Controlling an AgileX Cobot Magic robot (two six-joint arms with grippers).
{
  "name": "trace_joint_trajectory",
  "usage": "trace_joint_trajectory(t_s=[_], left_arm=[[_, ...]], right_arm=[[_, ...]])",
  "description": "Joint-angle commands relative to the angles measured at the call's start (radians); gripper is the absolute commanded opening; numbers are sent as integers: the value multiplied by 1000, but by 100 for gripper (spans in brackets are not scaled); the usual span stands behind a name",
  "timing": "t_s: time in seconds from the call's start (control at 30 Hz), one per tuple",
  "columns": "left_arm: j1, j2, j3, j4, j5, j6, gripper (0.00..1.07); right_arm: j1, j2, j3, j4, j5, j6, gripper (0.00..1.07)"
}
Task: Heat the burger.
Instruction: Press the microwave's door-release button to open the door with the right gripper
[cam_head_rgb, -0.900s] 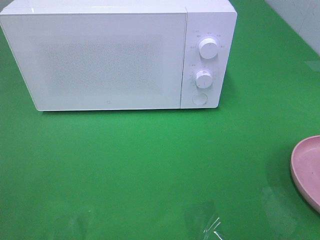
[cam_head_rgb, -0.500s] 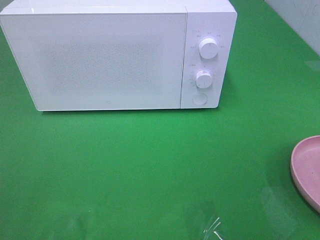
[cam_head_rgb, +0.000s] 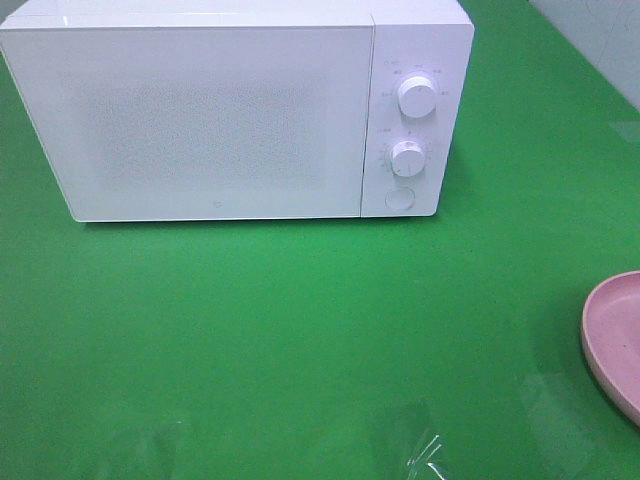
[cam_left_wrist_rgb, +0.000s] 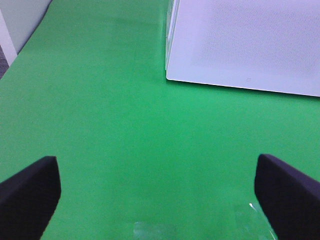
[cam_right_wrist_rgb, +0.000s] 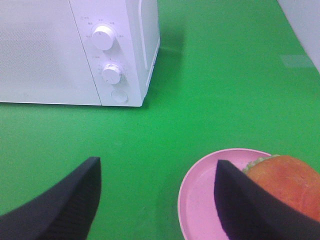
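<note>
The burger (cam_right_wrist_rgb: 286, 181), golden-brown bun with a bit of green lettuce showing, sits on a pink plate (cam_right_wrist_rgb: 200, 200) in the right wrist view. In the high view only the plate's rim (cam_head_rgb: 612, 340) shows at the right edge. A white microwave (cam_head_rgb: 230, 110) with its door shut stands at the back, with two knobs and a round button (cam_head_rgb: 399, 198). It also shows in the right wrist view (cam_right_wrist_rgb: 75, 50) and left wrist view (cam_left_wrist_rgb: 245, 45). My right gripper (cam_right_wrist_rgb: 157, 200) is open above the table, one finger overlapping the plate and burger. My left gripper (cam_left_wrist_rgb: 157, 192) is open and empty above the green cloth.
A green cloth (cam_head_rgb: 300, 330) covers the table. A pale wall edge shows at the back right (cam_head_rgb: 600, 40). Neither arm shows in the high view.
</note>
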Motion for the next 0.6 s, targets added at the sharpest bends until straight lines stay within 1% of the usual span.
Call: trace_joint_trajectory(t_s=[0.03, 0.17, 0.2, 0.3, 0.37, 0.4, 0.43, 0.6], left_arm=[[-3, -15, 2, -8, -8, 2, 98], [-3, -15, 2, -8, -8, 2, 98], [-3, -15, 2, -8, -8, 2, 98], [-3, -15, 2, -8, -8, 2, 98], [-3, -15, 2, -8, -8, 2, 98], [-3, -15, 2, -8, -8, 2, 98], [-3, -15, 2, -8, -8, 2, 98], [-3, -15, 2, -8, -8, 2, 98]], right_arm=[[-2, 74, -5, -4, -90, 0, 66], [-2, 134, -1, -4, -141, 0, 66], [-2, 163, -1, -4, -168, -6, 68], [-2, 175, -1, -4, -181, -7, 69], [-2, 226, -1, -4, -249, -10, 77], [-2, 226, -1, -4, -249, -10, 77], [-2, 252, -1, -4, -283, -10, 79], [-2, 301, -1, -5, -342, -10, 79]])
